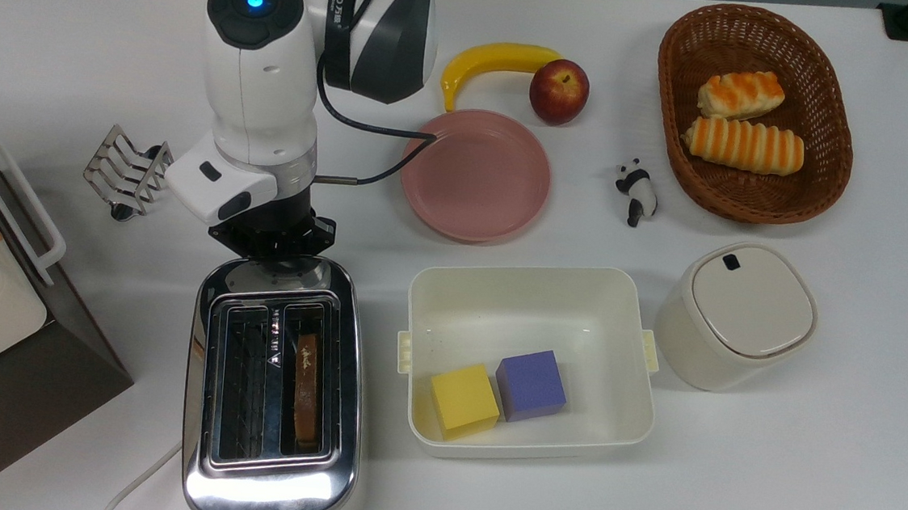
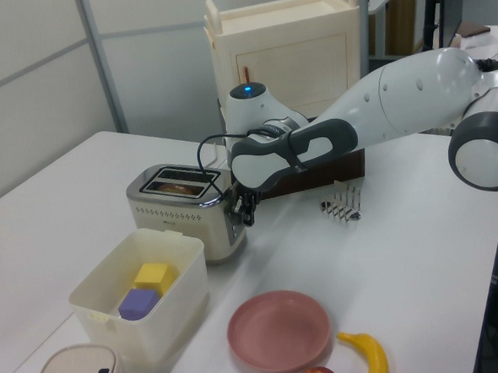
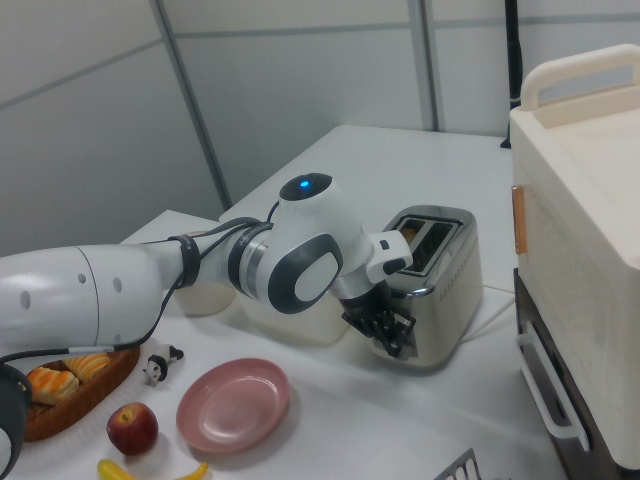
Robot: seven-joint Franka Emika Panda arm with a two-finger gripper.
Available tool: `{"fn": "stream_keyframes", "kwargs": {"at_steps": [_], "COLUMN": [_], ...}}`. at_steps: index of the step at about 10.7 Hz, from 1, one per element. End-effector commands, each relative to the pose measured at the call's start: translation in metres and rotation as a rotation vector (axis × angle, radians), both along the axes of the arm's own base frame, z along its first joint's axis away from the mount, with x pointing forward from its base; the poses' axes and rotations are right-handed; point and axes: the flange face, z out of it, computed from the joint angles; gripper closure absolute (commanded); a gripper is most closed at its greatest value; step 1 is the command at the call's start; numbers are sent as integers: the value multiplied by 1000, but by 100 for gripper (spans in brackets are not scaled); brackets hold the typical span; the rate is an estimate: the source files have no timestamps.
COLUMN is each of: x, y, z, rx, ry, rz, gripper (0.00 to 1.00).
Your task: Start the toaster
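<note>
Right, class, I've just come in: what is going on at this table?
A robot arm has its gripper at the end of the chrome toaster, low down where the lever would be. A slice of bread sits sunk in one slot; the other slot is empty. The pink plate, fruit and bread basket lie untouched nearby.

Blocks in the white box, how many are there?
2. The yellow block and the purple block sit touching in the white box, beside the toaster.

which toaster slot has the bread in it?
The slot on the top view's right of the toaster: a browned bread slice stands in it. The slot beside it shows only bare wire guides.
</note>
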Motion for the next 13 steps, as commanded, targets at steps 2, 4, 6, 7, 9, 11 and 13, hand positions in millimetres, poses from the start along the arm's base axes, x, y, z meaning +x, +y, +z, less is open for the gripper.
{"fn": "stream_keyframes", "kwargs": {"at_steps": [2, 4, 6, 7, 9, 11, 13], "x": [4, 0, -10, -14, -26, -40, -57], "y": [-17, -21, -22, -18, -2, 23, 45], "z": [-20, 17, 43, 57, 81, 103, 121], "rx": [-22, -21, -13, -7, 9, 15, 9], "ry": [-10, -48, -21, -11, 41, 99, 171], "rz": [-18, -25, -31, -30, -18, 11, 41], "gripper": [100, 100, 100, 100, 100, 100, 100]}}
